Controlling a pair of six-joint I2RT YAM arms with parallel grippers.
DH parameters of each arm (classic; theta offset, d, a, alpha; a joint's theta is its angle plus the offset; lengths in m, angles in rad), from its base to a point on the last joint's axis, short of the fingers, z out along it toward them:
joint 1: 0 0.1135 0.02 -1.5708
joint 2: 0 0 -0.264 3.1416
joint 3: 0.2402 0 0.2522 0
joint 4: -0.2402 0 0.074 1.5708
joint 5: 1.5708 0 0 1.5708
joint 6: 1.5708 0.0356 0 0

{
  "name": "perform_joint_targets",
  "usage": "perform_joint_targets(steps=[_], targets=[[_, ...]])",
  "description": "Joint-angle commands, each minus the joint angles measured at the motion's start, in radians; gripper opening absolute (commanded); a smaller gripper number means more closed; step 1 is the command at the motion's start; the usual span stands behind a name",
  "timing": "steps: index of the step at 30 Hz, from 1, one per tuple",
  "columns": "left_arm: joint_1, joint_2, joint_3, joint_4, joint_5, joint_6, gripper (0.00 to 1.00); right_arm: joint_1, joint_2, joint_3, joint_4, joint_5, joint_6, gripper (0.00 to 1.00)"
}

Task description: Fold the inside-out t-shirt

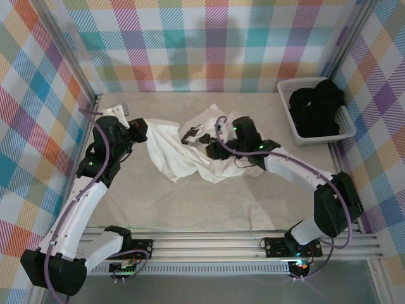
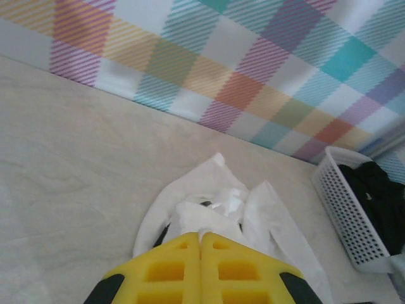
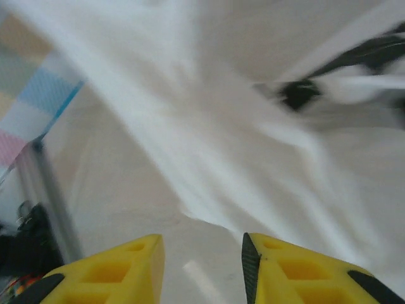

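Observation:
The inside-out t-shirt is a crumpled white heap in the middle of the table, strung between the two arms. My left gripper holds its left end. In the left wrist view the yellow fingers are pressed together with a fold of the white cloth pinched at their tips. My right gripper sits over the heap's right side. Its fingers stand apart in the right wrist view, with nothing between them. The blurred white cloth lies just beyond the tips.
A white plastic basket holding a black garment stands at the back right, also seen as the basket in the left wrist view. Plaid walls close in three sides. A metal rail runs along the near edge.

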Motion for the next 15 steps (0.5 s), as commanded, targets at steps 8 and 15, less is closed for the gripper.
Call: perform_joint_targets(steps=[8, 15], targets=[[0.014, 0.016, 0.017, -0.101, -0.012, 0.002, 0.0, -0.1, 0.336, 0.231, -0.16, 0.192, 0.037, 0.51], [0.014, 0.032, 0.007, -0.097, 0.002, -0.001, 0.0, -0.056, 0.524, 0.339, -0.183, 0.107, 0.068, 0.46]])
